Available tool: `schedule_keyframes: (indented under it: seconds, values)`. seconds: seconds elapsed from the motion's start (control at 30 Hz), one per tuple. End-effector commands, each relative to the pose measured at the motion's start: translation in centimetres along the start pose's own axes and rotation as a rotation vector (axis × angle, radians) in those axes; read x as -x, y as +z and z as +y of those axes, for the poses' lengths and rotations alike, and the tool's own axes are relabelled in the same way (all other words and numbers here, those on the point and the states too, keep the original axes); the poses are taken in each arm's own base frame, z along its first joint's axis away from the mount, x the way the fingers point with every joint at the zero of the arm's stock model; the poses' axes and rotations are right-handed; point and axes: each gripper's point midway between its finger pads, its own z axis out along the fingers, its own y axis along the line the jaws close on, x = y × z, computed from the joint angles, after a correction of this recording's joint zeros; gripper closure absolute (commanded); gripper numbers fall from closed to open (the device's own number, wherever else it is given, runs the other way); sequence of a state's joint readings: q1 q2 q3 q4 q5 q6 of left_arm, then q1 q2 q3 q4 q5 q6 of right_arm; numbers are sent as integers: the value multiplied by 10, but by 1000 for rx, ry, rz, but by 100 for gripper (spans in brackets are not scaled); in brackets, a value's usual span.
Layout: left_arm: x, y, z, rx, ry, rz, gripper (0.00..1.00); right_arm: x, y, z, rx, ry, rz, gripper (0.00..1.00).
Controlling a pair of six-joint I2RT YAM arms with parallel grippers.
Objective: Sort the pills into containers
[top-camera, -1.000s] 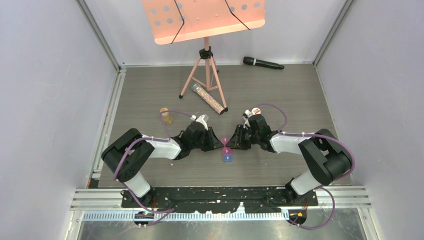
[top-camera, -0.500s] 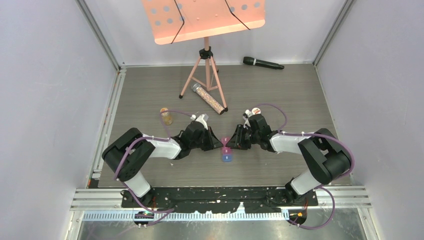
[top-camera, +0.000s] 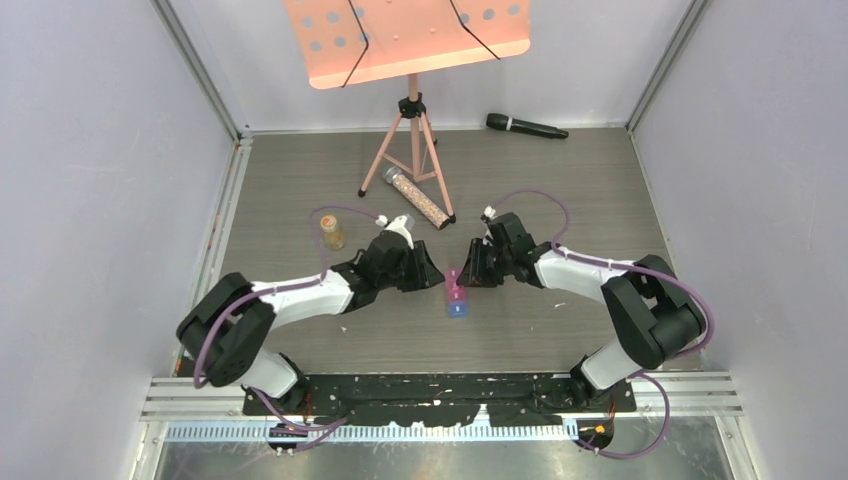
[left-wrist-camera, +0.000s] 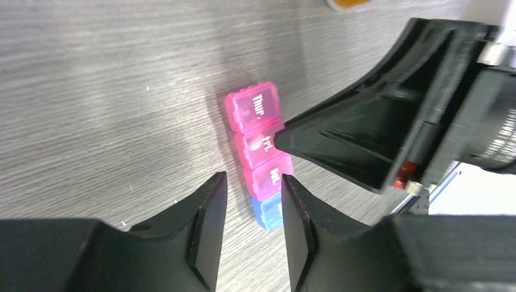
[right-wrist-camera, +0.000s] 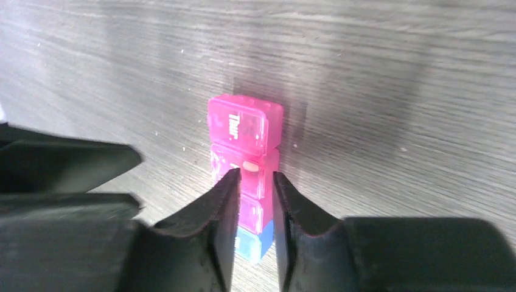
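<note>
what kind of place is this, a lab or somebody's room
Probably a robot test booth, not a home: plain panel walls box in the table, the left arm and right arm are bolted at its near edge, and a music stand stands at the back.

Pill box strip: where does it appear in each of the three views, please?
Top external: pill box strip at centre.
Left wrist: pill box strip at centre, slanted.
Right wrist: pill box strip at centre, running vertically.
Shared landmark: blue end compartment, the lowest end in every view.
</note>
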State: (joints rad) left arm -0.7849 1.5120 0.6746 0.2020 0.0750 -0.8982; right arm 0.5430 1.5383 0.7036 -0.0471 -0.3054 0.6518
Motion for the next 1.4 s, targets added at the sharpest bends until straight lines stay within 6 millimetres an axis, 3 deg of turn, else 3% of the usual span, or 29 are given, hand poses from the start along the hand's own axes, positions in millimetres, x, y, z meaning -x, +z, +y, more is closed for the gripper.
schedule_keyframes:
  seconds: [0.0, 0.2, 0.27, 0.33, 0.4, 0.7, 0.93, 1.07, 1.13, 1.3, 1.37]
  values:
    - [41, -26, -8, 39, 51, -135, 58, 19, -17, -1, -104, -108, -50, 62]
    - [57, -58, 19, 137, 48, -247, 51, 11, -27, 3, -231, -222, -100, 23]
    - [59, -68, 28, 178, 60, -276, 44, 4, -26, 5, -273, -247, -107, 17]
    - [64, -79, 38, 227, 65, -313, 34, -3, -24, 5, -314, -256, -110, 14]
    - [68, -89, 44, 261, 62, -342, 29, -7, -21, 6, -353, -262, -117, 14]
    - [78, -117, 42, 226, 32, -400, 23, -11, -4, 14, -400, -248, -110, 32]
    - [71, -114, 52, 226, 11, -384, 25, -11, 6, 18, -446, -300, -81, 39]
    - [68, -111, 54, 219, 3, -365, 24, -11, 5, 21, -464, -325, -69, 58]
    - [65, -107, 52, 195, -5, -340, 24, -13, 3, 24, -447, -347, -57, 63]
    - [66, -109, 48, 90, -66, -306, 26, -7, -7, 41, -349, -450, -67, 66]
    - [63, -111, 37, 25, -54, -287, 26, -5, -9, 51, -293, -500, -68, 66]
